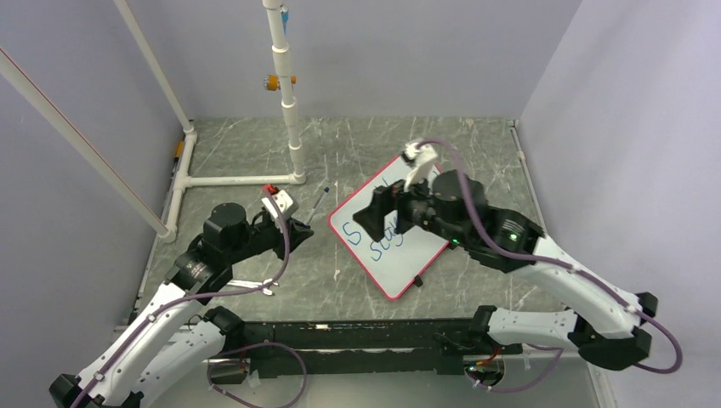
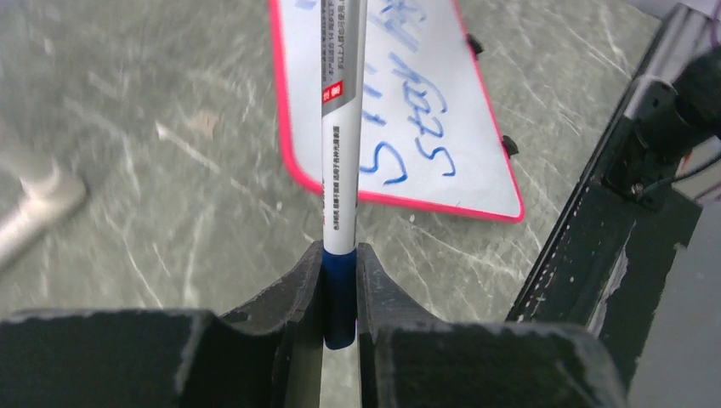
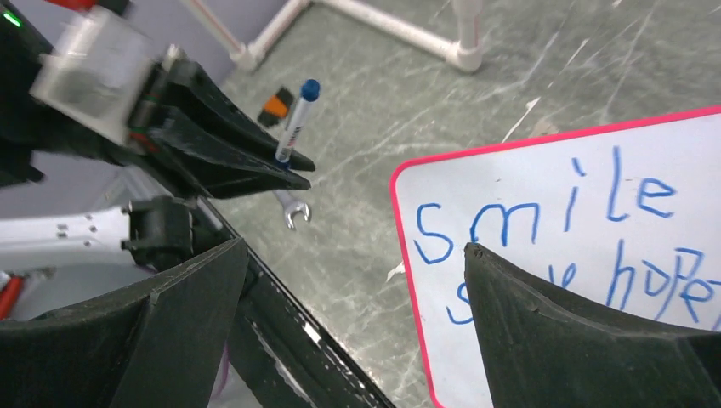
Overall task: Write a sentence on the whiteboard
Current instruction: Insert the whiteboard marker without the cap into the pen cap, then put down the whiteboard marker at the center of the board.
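Observation:
The whiteboard (image 1: 425, 242), white with a thin red rim, lies tilted on the table right of centre. The sentence (image 3: 544, 212) is in blue: "smile" above a second line half hidden by my finger. My left gripper (image 2: 340, 280) is shut on the blue end of a white marker (image 2: 343, 127); it sits left of the whiteboard (image 2: 459, 136), and the marker (image 1: 318, 204) points up and away. My right gripper (image 3: 357, 251) stands open with nothing between its jaws, hovering over the whiteboard's (image 3: 612, 331) near left corner. From above, the right gripper (image 1: 380, 206) covers part of the sentence (image 1: 389, 238).
A small metal wrench (image 1: 255, 286) lies on the table near the left arm, also seen as the wrench (image 3: 293, 209). A white pipe frame (image 1: 293, 127) stands at the back left. A black rail (image 1: 357, 336) runs along the near edge.

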Controlling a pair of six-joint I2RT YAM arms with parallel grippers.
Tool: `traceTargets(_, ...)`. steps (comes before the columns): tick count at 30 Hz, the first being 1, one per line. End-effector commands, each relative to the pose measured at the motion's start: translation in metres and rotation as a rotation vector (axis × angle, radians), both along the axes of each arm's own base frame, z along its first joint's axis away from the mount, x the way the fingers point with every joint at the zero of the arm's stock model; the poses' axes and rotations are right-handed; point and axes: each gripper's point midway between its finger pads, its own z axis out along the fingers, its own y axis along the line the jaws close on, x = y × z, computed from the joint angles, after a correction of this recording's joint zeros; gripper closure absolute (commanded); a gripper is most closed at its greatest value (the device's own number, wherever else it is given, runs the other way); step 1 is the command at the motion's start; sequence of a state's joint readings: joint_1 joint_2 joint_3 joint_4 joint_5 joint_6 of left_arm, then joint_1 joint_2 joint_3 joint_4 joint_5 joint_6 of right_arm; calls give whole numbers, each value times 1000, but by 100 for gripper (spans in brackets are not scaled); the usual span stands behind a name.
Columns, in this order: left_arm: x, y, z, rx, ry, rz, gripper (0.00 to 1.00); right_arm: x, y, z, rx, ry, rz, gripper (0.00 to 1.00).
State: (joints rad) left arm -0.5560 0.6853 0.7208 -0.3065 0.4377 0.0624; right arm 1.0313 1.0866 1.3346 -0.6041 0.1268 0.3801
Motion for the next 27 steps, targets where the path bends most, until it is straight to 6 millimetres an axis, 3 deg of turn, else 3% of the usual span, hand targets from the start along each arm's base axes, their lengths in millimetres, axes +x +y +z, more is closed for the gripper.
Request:
traceTargets(1, 12, 25, -31, -59, 240, 301, 100, 5, -35, 31, 110, -62, -151, 0)
traceTargets(3, 12, 33, -50, -74, 338, 399, 100, 5, -45, 32, 129, -72, -181, 0)
traceTargets(6, 16, 62, -88, -82, 518, 681, 100, 3, -51, 28, 132, -68, -193, 0)
traceTargets(13, 16, 74, -153, -72, 681, 877, 100, 0, -58, 13, 105, -36, -209, 0)
traceTargets(24, 17, 83, -203, -47, 745, 992, 100, -3, -71, -6, 90, -15, -241, 0)
traceTargets(27, 17, 85, -210, -29, 750, 1005, 91, -4, -73, -9, 86, -11, -245, 0)
